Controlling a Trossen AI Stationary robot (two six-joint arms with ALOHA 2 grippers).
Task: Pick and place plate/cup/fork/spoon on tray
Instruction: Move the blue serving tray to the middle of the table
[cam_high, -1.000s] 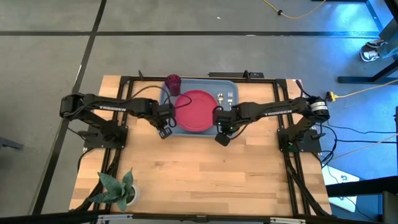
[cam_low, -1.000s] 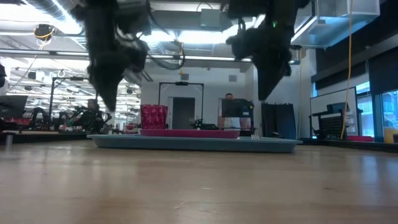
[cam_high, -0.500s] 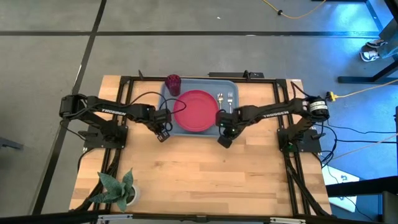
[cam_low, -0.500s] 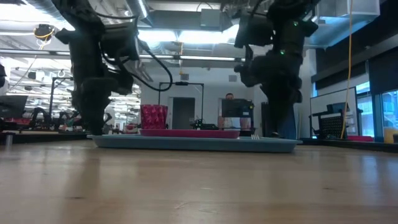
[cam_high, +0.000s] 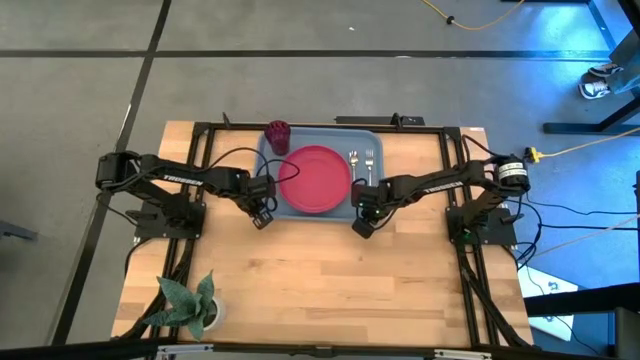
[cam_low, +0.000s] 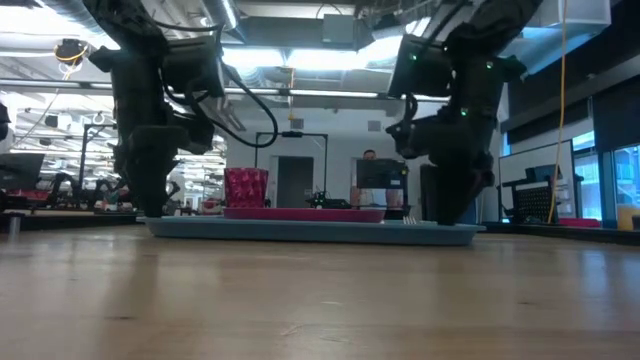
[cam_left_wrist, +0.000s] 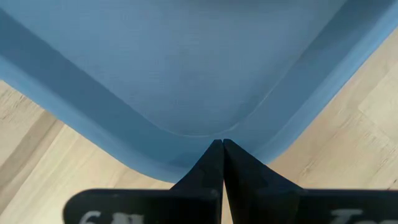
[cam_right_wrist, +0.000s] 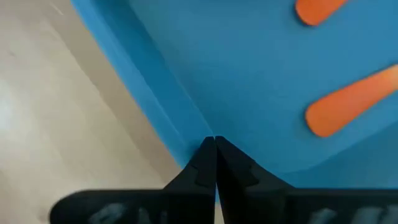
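The light-blue tray (cam_high: 372, 200) lies at the table's far middle. On it are the pinkish-red plate (cam_high: 315, 180), the dark-red cup (cam_high: 278, 135) at its far left corner, and the spoon (cam_high: 354, 160) and fork (cam_high: 370, 160) side by side on its right part. Their orange handles (cam_right_wrist: 351, 106) show in the right wrist view. My left gripper (cam_high: 264, 213) is shut, low over the tray's near left corner. My right gripper (cam_high: 365, 220) is shut, low over the tray's near right corner. Both are empty. My left gripper points down with its shut tips (cam_left_wrist: 222, 144) at the rim of the tray's near left corner (cam_left_wrist: 186, 158); I cannot tell whether it touches. My right gripper points down with its shut tips (cam_right_wrist: 214, 140) at the tray's rim (cam_right_wrist: 177, 140) by the near right corner; I cannot tell whether it touches.
A white pot with a green plant (cam_high: 190, 305) stands at the table's near left corner. The bare wooden tabletop (cam_high: 320, 290) stretches from the tray to the near edge. Black frame rails (cam_high: 200, 135) run around the table's far part.
Both grippers have come down from well above the tray to its level, the left at the near left corner, the right at the near right corner. The left settled first; the right went on down and a little toward the table's right edge. The tray and its load stayed put.
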